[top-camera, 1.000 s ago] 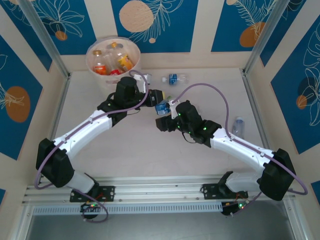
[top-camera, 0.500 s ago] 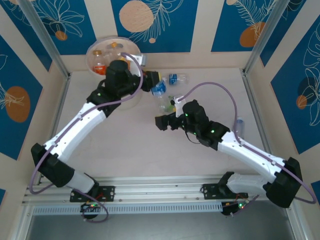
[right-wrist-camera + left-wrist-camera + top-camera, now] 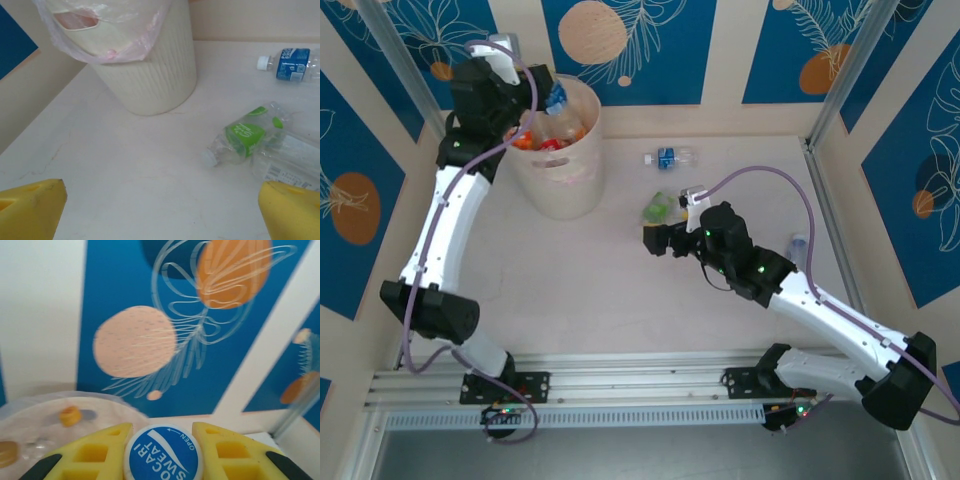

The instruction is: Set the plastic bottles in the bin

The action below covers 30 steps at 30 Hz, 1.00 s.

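Clear blue-labelled plastic bottle [image 3: 557, 98] now over tall cream translucent bin [image 3: 565, 180], lifted from mid-table. Left gripper [image 3: 162, 452] clamped on its cap end; release looks next. Right gripper [image 3: 160, 210] newly spread wide, empty, near green-labelled bottle [image 3: 245, 135].

Lab test cell: aluminium frame [image 3: 853, 72], blue printed panels [image 3: 670, 50].

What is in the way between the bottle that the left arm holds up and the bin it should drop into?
Nothing visible. The left end effector is shut on the Pocari Sweat bottle, seemingly above the bin and its open top. The bottles already inside lie lower down.
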Motion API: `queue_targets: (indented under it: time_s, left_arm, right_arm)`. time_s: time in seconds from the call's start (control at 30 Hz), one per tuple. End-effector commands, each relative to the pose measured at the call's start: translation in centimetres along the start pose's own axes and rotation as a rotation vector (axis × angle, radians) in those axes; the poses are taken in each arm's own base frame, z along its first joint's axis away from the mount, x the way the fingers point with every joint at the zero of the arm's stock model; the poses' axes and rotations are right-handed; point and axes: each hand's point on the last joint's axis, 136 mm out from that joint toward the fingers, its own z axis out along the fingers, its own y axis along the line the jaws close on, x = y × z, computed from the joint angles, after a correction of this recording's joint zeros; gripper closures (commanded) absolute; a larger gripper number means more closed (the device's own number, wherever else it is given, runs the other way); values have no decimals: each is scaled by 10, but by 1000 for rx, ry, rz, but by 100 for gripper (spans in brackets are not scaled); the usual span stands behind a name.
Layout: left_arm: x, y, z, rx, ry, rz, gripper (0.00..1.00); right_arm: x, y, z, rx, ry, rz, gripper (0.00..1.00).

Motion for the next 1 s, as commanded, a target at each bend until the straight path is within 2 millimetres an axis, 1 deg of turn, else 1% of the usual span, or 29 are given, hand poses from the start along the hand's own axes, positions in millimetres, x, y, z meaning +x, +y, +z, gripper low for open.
queue_targets:
  time_s: [0.0,0.1,0.17,0.27,0.37,0.43,0.47,0.6,0.67,0.8,0.87,0.97]
  left_arm:
    - [-8,24,5,-44,17,-14,100]
    - [-1,51,17,-92,60,-28,100]
    - [8,68,25,-113,96,-52,100]
    - [23,87,37,-127,150,-100,100]
    - [37,99,48,-124,205,-142,100]
    - [47,105,55,-113,242,-174,100]
    - [51,104,58,-99,262,-188,100]
    - [69,108,69,-88,326,-212,100]
    - [82,111,75,-88,360,-225,100]
    - [106,117,81,-87,424,-252,96]
    - [117,120,84,-87,450,-266,90]
    - [127,126,87,-88,474,-290,76]
  right_arm:
    - [5,-9,2,43,17,32,1]
    - [6,-14,1,66,29,42,1]
    - [6,-23,0,114,45,65,1]
    - [8,-38,1,179,81,106,1]
    - [12,-54,1,237,112,137,1]
    - [14,-63,1,264,127,165,1]
    - [15,-68,0,272,132,178,1]
    - [17,-77,-1,280,140,220,1]
    - [18,-81,0,283,146,235,1]
    - [20,-97,0,319,179,267,1]
    - [23,-106,2,325,213,298,1]
    - [26,-119,8,317,260,342,1]
